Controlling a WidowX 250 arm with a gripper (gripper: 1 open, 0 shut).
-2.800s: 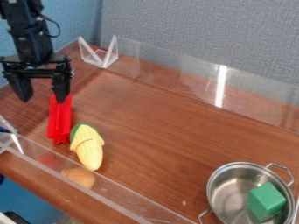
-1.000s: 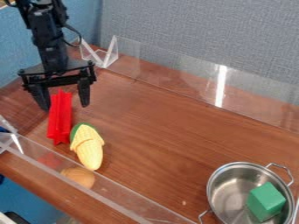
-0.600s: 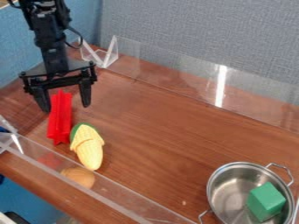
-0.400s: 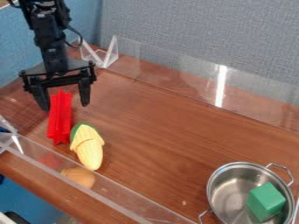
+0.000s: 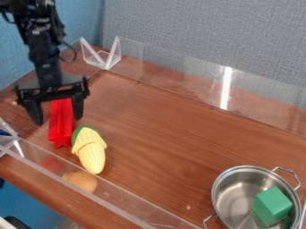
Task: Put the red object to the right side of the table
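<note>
The red object (image 5: 60, 125) is a long narrow block lying on the table (image 5: 180, 134) near its left end, pointing toward the front wall. My gripper (image 5: 53, 112) points straight down over the block's far half, open, with one finger (image 5: 30, 112) on the block's left and the other on its right. The jaws straddle the block without closing on it. The block's far end is partly hidden by the gripper.
A yellow corn cob (image 5: 89, 148) lies right beside the red block's near end. A metal pot (image 5: 255, 201) holding a green cube (image 5: 273, 207) stands at the front right. Low clear acrylic walls (image 5: 180, 67) edge the table.
The gripper has sunk and shifted left, from just behind the block's far end to around its far half. It stays open. The block and corn have not moved.
</note>
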